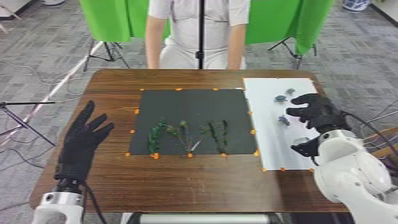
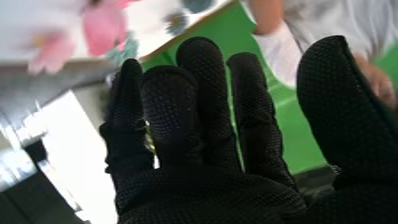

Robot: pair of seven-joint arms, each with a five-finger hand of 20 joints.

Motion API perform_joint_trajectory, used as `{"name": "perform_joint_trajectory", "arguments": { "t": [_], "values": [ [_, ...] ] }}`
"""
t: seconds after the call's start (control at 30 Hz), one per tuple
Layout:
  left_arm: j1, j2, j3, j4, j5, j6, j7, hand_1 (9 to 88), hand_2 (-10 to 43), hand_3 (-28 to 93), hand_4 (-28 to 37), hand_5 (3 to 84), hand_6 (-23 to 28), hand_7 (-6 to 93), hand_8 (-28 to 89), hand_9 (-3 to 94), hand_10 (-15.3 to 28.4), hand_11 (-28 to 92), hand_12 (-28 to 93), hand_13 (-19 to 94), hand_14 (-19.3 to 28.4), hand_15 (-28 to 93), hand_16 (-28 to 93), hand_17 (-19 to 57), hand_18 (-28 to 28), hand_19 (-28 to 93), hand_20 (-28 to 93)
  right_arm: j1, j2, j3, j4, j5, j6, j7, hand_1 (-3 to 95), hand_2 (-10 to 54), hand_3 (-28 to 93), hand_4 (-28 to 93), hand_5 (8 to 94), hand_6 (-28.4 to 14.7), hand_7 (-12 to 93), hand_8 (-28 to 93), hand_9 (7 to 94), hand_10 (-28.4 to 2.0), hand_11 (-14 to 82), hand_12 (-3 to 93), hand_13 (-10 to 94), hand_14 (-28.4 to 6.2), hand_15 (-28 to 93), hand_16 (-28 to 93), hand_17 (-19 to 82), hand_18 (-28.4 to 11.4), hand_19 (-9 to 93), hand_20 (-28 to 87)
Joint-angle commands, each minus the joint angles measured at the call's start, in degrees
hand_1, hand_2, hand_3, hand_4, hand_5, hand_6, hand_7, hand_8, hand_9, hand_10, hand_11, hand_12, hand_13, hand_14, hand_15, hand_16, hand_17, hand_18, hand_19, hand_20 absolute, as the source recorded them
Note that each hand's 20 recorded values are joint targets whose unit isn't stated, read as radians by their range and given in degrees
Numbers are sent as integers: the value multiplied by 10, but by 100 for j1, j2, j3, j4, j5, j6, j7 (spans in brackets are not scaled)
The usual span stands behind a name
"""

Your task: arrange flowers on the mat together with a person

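Brown wooden table (image 1: 178, 187): at centre, dark grey square mat (image 1: 191, 107); right of it, long white rectangular sheet (image 1: 263, 97). On mat, near half, left to right: bushy green leafy stem (image 1: 154, 137), thin branching green stems (image 1: 184, 133), slender dark-green stems (image 1: 214, 135). On sheet, far part: small blue-grey flower heads (image 1: 280, 98). Behind table: bright green cloth (image 1: 108, 20).

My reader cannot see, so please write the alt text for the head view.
Green stems lie on a dark mat on a wooden table. The robot's right hand is over a white sheet with small flowers; its open left hand is at the table's left side.
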Motion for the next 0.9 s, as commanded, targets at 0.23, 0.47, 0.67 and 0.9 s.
{"name": "perform_joint_trajectory", "arguments": {
  "t": [0.23, 0.47, 0.67, 0.9],
  "values": [
    [-47, -12, -7, -1, -22, 11, -40, 215, 27, 766, -283, 235, -42, 126, -101, 286, 123, 99, 128, 244, 192, 240, -4, -99, 271, 475, 7, 1434, 118, -1813, 962, -838, -645, 567, 374, -55, 684, -215, 511, 36, 199, -129, 632, -151, 484, 206, 621, -96, 748, 192, 193, -240, 675, 364],
    [-92, 0, 6, 14, -15, -3, -67, 215, 27, 767, -283, 233, -41, 125, -101, 286, 122, 100, 129, 244, 191, 239, -5, -99, 271, 475, 6, 1784, 161, -2333, 1295, -1090, -794, 767, 378, -61, 683, -217, 517, 36, 200, -130, 644, -149, 450, 206, 624, -94, 726, 193, 192, -240, 670, 364],
    [-105, -23, 18, 20, -10, -42, -108, 216, 28, 765, -282, 233, -42, 126, -101, 286, 121, 100, 129, 244, 191, 239, -4, -100, 271, 476, 5, 1966, 177, -2687, 1542, -1089, -626, 717, 411, -74, 683, -225, 555, 40, 211, -136, 673, -135, 410, 198, 634, -90, 707, 191, 203, -235, 663, 358],
    [-50, -30, 10, -9, -8, -31, -141, 216, 28, 765, -282, 232, -41, 127, -102, 286, 123, 100, 129, 244, 190, 240, -4, -99, 271, 475, 4, 1914, 155, -2854, 1667, -1248, -98, 668, 553, -94, 614, -258, 685, 41, 287, -38, 816, -75, 173, 330, 757, -52, 530, 213, 262, -196, 648, 345]
  ]
}}
